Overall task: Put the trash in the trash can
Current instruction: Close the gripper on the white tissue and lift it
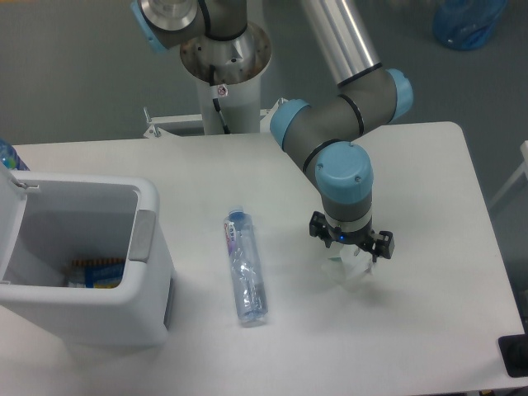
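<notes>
Tool (353,257) points straight down over the right half of the desk (429,181), sitting right on top of the wrapper (350,269). Fingers are visible below the wrist and tool body, spread wide and not pinching the wrapper. Only a bit of the wrapper shows, white, poking out below the tool, on or very near the desk surface. Bottle (245,267) lies flat near desk centre, well left of the tool, long axis running roughly front to back, blue cap end toward the far side, nothing touching it. Bin (148,272) stands at the left edge of the desk, lid swung open to the left, grey panel on the side facing the bottle. Something with orange and blue print sits at the bottom of the bin, too small to identify. Bin and bottle are near each other but apart. Arm base is behind the desk at top centre; a blue object sits on the floor at top right, blurred.
</notes>
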Action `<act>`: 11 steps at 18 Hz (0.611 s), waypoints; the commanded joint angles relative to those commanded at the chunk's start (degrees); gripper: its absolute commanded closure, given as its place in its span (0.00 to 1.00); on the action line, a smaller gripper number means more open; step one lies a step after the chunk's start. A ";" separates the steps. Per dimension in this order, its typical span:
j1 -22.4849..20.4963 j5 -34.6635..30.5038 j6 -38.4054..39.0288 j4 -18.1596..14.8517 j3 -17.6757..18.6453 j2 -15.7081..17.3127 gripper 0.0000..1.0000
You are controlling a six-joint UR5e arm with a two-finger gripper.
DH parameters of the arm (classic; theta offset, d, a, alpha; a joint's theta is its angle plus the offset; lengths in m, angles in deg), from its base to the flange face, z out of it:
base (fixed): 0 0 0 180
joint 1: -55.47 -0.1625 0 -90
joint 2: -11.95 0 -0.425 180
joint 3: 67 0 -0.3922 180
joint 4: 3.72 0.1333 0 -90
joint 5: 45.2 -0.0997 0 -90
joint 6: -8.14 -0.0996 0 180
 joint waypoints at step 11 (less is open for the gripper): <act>-0.79 0.61 0.53 -0.62 -0.35 0.88 1.00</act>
